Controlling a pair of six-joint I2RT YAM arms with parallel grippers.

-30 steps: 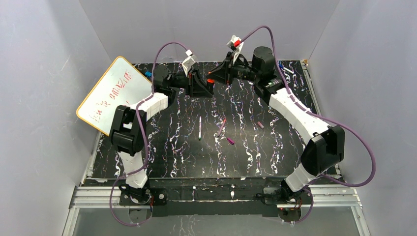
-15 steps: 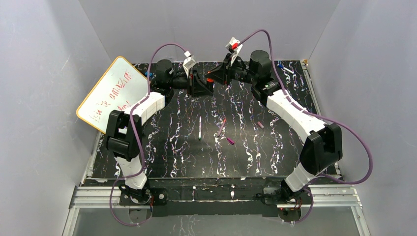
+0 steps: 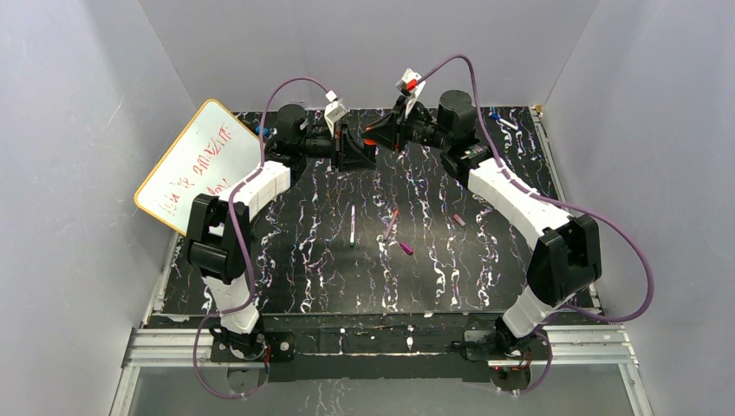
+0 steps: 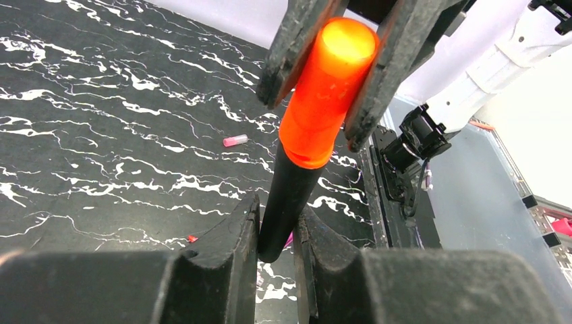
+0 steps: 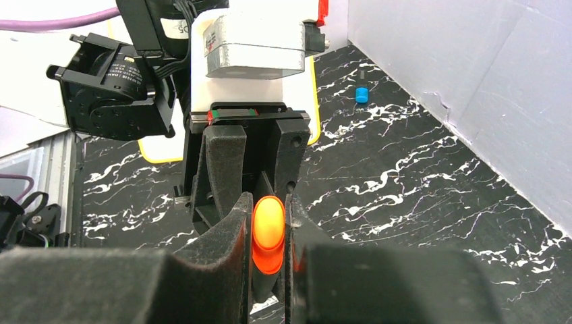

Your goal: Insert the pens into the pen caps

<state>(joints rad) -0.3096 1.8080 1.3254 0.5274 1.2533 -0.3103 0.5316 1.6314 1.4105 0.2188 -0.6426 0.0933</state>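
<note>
At the back of the table my two grippers meet tip to tip. My left gripper (image 4: 276,210) is shut on the lower barrel of the thick black pen (image 4: 287,196). The orange cap (image 4: 324,88) sits over that pen's top end, and my right gripper (image 5: 268,209) is shut on the cap (image 5: 268,233). From above, the cap (image 3: 371,141) shows between the left gripper (image 3: 357,154) and the right gripper (image 3: 383,139). Mid-table lie the whitish pen (image 3: 353,225), the pink pen (image 3: 391,223), the magenta cap (image 3: 406,249) and the dark purple cap (image 3: 458,220).
A whiteboard (image 3: 201,165) with red writing leans at the left edge. A blue-capped marker (image 5: 361,94) and a white one (image 3: 509,124) lie in the back right corner. Grey walls close in the back and both sides.
The left arm's elbow has swung left and toward the near edge, and the right arm has shifted slightly left. Both grippers keep their hold on pen and cap.
</note>
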